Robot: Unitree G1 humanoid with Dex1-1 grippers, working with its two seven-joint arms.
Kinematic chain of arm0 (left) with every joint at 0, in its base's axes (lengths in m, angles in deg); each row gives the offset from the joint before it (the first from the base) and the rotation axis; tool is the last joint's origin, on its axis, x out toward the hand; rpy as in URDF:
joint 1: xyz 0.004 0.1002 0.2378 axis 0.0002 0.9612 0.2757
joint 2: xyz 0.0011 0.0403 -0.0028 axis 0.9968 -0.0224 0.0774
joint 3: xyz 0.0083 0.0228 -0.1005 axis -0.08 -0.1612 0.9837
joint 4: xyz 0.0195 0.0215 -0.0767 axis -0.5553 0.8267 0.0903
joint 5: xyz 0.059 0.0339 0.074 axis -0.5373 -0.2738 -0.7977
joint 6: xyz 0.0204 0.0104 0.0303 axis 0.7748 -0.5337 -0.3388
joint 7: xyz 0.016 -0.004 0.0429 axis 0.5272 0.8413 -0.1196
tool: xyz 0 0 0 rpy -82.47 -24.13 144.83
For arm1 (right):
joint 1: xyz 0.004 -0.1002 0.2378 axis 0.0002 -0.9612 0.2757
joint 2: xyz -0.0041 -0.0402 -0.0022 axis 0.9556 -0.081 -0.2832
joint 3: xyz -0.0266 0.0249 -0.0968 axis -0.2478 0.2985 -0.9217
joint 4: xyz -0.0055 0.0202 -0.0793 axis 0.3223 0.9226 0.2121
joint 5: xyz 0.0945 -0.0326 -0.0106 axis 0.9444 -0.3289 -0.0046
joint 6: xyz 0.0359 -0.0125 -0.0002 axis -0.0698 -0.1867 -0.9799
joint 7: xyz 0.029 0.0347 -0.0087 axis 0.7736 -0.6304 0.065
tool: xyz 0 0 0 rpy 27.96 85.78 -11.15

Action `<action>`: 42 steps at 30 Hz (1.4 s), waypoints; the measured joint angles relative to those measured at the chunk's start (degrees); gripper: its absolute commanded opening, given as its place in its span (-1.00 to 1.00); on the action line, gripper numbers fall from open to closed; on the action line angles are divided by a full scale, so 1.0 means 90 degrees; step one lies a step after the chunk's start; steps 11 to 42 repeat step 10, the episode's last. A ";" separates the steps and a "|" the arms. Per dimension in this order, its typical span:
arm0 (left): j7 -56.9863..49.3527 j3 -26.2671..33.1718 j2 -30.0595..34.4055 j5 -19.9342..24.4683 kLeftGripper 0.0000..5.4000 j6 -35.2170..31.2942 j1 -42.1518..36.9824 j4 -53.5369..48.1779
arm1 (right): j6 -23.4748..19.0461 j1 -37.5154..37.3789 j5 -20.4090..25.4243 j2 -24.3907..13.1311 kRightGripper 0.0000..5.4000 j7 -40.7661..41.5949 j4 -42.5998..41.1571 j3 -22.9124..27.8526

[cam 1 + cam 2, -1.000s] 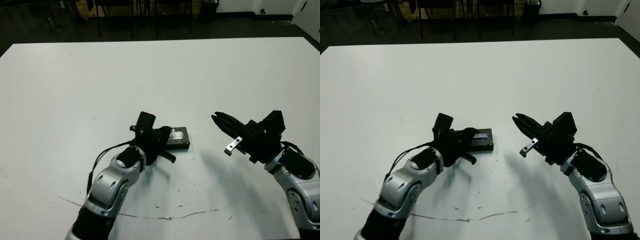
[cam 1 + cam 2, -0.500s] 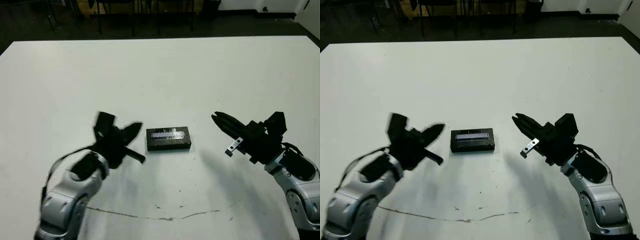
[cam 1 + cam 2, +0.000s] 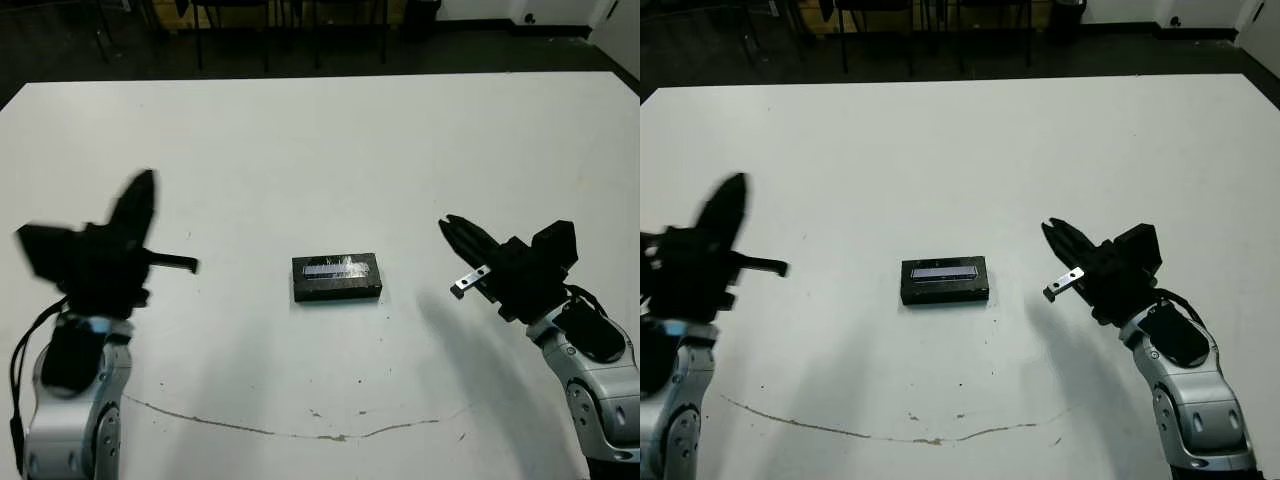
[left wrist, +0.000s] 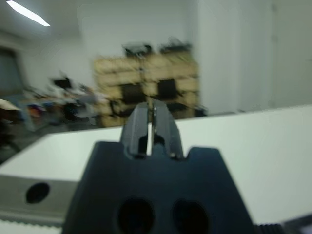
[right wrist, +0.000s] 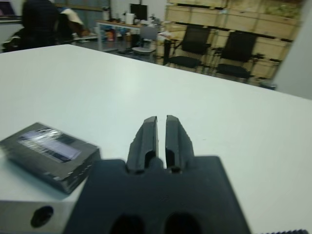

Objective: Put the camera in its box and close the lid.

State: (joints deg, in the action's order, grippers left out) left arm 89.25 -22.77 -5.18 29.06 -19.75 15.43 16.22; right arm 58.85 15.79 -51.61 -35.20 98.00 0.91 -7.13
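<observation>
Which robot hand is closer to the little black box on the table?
The right one. The right gripper hovers a short way off the closed box on its right. The left gripper is raised far off on the box's left, touching nothing.

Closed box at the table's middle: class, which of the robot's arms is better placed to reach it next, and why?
Probably the right gripper: it hangs low, aimed toward the box. The left gripper is raised and points away.

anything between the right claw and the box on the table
Nothing visible. The closed box lies alone mid-table with its lid on, and only bare white table shows between it and the right claw, which hangs off to its right, apart from it.
</observation>
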 measured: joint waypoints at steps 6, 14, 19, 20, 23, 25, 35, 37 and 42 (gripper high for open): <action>-0.0370 0.0045 -0.0284 -0.0028 -1.00 0.0505 0.0173 0.0542 | 0.0867 -0.0352 -0.0640 0.1025 -1.00 -0.1172 -0.0038 -0.0050; -0.0577 0.0040 -0.0415 -0.0052 -1.00 0.0568 0.0115 0.0768 | 0.0867 -0.0448 -0.0786 0.1331 -1.00 -0.1480 -0.0069 -0.0120; -0.0577 0.0040 -0.0415 -0.0052 -1.00 0.0568 0.0115 0.0768 | 0.0867 -0.0448 -0.0786 0.1331 -1.00 -0.1480 -0.0069 -0.0120; -0.0577 0.0040 -0.0415 -0.0052 -1.00 0.0568 0.0115 0.0768 | 0.0867 -0.0448 -0.0786 0.1331 -1.00 -0.1480 -0.0069 -0.0120; -0.0577 0.0040 -0.0415 -0.0052 -1.00 0.0568 0.0115 0.0768 | 0.0867 -0.0448 -0.0786 0.1331 -1.00 -0.1480 -0.0069 -0.0120; -0.0577 0.0040 -0.0415 -0.0052 -1.00 0.0568 0.0115 0.0768 | 0.0867 -0.0448 -0.0786 0.1331 -1.00 -0.1480 -0.0069 -0.0120; -0.0577 0.0040 -0.0415 -0.0052 -1.00 0.0568 0.0115 0.0768 | 0.0867 -0.0448 -0.0786 0.1331 -1.00 -0.1480 -0.0069 -0.0120; -0.0577 0.0040 -0.0415 -0.0052 -1.00 0.0568 0.0115 0.0768 | 0.0867 -0.0448 -0.0786 0.1331 -1.00 -0.1480 -0.0069 -0.0120; -0.0577 0.0040 -0.0415 -0.0052 -1.00 0.0568 0.0115 0.0768 | 0.0867 -0.0448 -0.0786 0.1331 -1.00 -0.1480 -0.0069 -0.0120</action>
